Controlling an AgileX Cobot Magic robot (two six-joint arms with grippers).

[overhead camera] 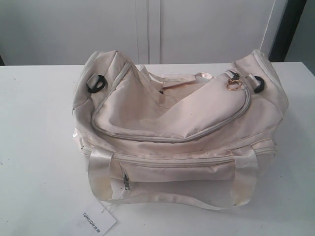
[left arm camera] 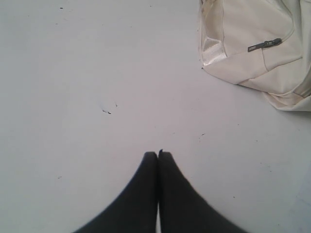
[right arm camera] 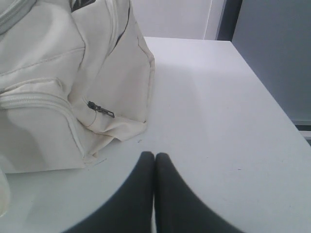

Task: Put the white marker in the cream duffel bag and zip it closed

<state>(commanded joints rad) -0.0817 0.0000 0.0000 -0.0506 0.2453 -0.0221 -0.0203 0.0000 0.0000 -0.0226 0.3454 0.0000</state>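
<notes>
Lower frame: plain white matte tabletop [overhead camera: 34, 147], evenly lit. Across the top: flat white panelled wall [overhead camera: 69, 29] with vertical seams. Upper right: black vertical strip [overhead camera: 291, 24].

Bright diffuse light; washed-out whites; soft shadow beside cream duffel bag [right arm camera: 43, 73].

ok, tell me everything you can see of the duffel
The duffel is cream fabric, slumped on the white table. A curved top zipper runs round the flap, its gold ring pull at the exterior view's right end; a dark gap shows at the flap's far edge. Shiny handles hang down the front beside a zip pocket. Black rings sit at both ends; a white tag lies in front. Only the table touches it.
</notes>
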